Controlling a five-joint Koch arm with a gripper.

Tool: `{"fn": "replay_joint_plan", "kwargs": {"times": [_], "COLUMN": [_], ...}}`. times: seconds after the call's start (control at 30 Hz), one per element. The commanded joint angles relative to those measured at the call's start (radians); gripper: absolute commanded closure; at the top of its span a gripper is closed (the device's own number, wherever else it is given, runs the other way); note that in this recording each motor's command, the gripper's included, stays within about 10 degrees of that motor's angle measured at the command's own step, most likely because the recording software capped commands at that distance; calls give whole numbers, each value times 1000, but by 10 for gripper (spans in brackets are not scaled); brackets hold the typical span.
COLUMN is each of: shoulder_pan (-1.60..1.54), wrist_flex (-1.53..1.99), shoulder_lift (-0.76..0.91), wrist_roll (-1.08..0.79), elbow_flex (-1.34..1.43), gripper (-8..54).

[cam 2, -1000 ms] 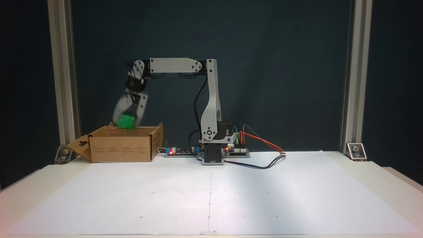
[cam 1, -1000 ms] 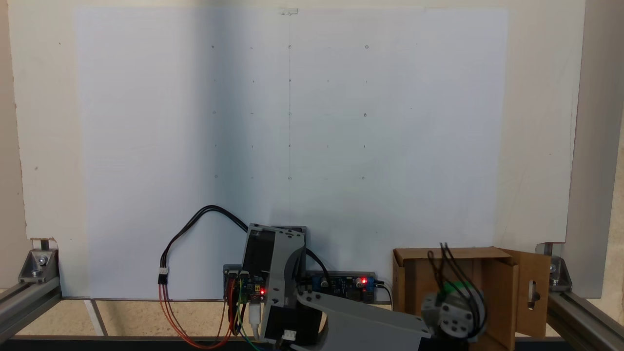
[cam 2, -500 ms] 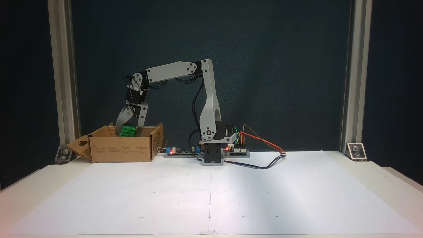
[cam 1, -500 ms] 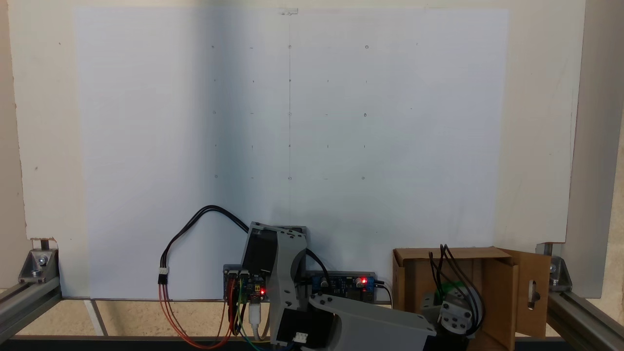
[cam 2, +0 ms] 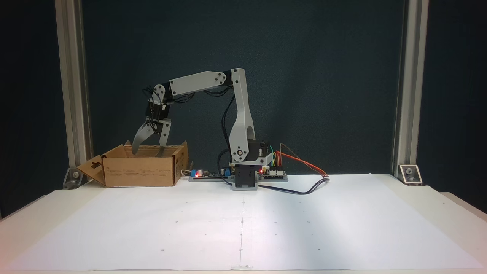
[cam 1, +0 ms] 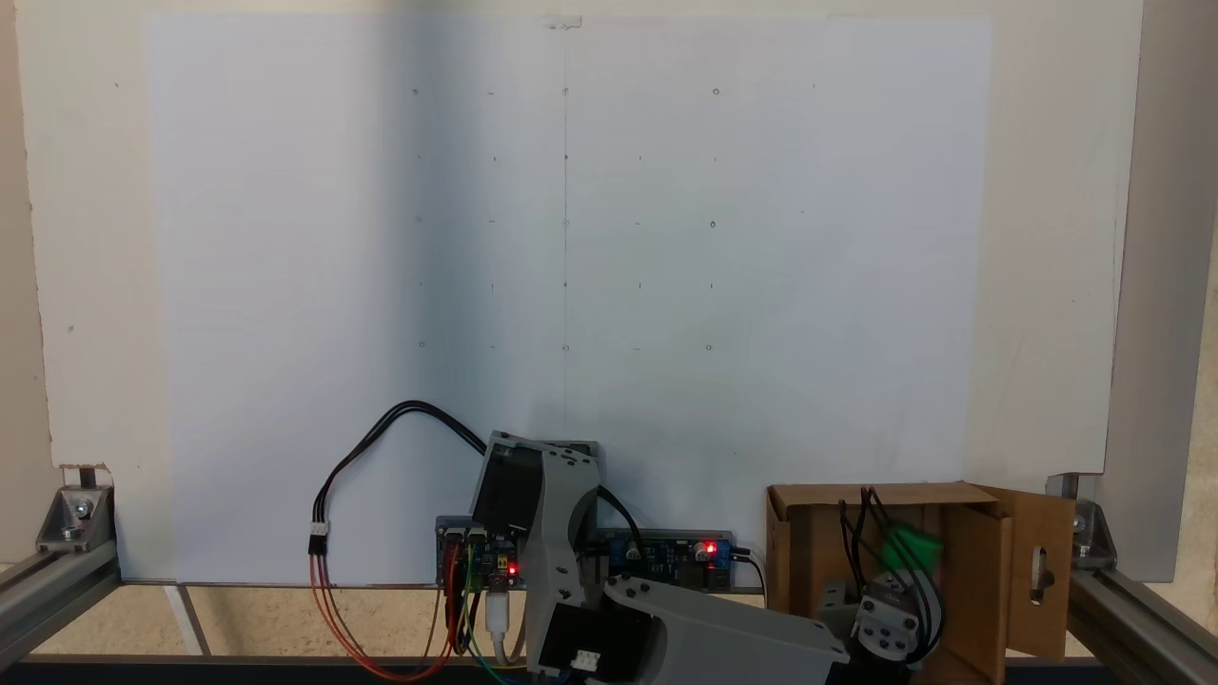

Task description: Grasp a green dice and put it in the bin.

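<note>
Green dice [cam 1: 911, 549] read as a blurred green patch inside the bin [cam 1: 971, 571] in a fixed view, apart from the gripper, so I took it as released and dropping (or tumbling; the blur kept me from telling whether it was at rest). From my station, working near to far in the front-facing fixed view: white paper sheet [cam 2: 243, 224] bare of anything, then the arm's base and circuit boards [cam 2: 272, 173] with red lights on, then the bin [cam 2: 139, 171] at the left with its slotted flap hanging outward. Gripper [cam 2: 146, 151] stood over the box opening, jaws slightly parted, nothing between them, tips at about the level of the rim. No green showed above the cardboard wall there. My reading: grasp and carry done, drop made into the box. What was left, as I judged it, was to lift clear of the bin.
</note>
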Motion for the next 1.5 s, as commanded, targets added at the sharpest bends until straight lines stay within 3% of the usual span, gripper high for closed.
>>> {"fn": "replay_joint_plan", "kwargs": {"times": [0.0, 0.17, 0.3, 0.4, 0.77, 1.0, 1.3, 1.47], "shoulder_pan": [-21, -199, -451, -664, -1361, -1752, -1881, -1899], "wrist_flex": [-17, -23, -25, -25, -25, -28, -411, -619], "shoulder_lift": [77, 161, 219, 276, 443, 594, 867, 922], "wrist_roll": [-28, 228, 383, 509, 520, 518, 514, 515], "elbow_flex": [-26, -135, -190, -190, -152, 38, 495, 551], "gripper": [163, 160, 29, 8, 6, 11, 12, 2]}}
